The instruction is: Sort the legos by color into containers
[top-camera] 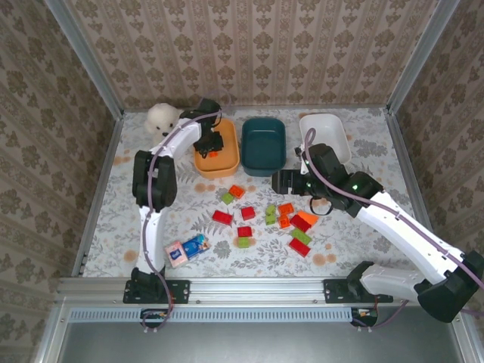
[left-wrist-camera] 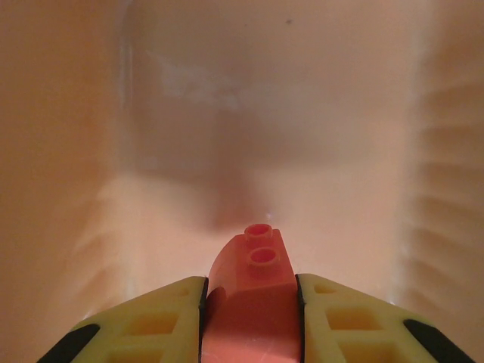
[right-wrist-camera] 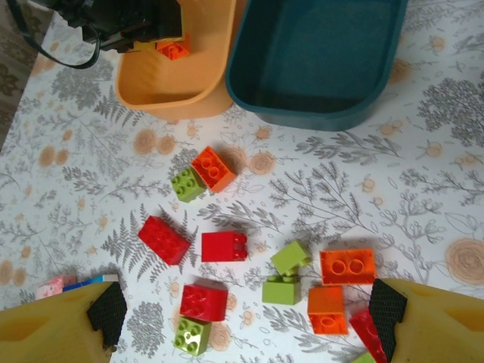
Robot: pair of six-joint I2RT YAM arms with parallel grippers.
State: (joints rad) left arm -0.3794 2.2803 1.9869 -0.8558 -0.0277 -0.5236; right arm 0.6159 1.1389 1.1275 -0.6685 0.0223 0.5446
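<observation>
My left gripper (left-wrist-camera: 249, 283) is clamped on an orange brick (left-wrist-camera: 261, 257), whose two studs poke out just ahead of my fingertips, and the pale walls of the orange tub (left-wrist-camera: 227, 113) rise ahead of those jaws and on both sides. My right gripper (right-wrist-camera: 246, 318) hangs with its jaws wide apart and nothing between them, above the loose bricks (right-wrist-camera: 224, 246), which lie red, orange and lime green on the table (right-wrist-camera: 423, 174) beneath and just ahead of the fingertips. Farther ahead of those open jaws stands the teal tub (right-wrist-camera: 302, 117), with the orange one touching its left side.
</observation>
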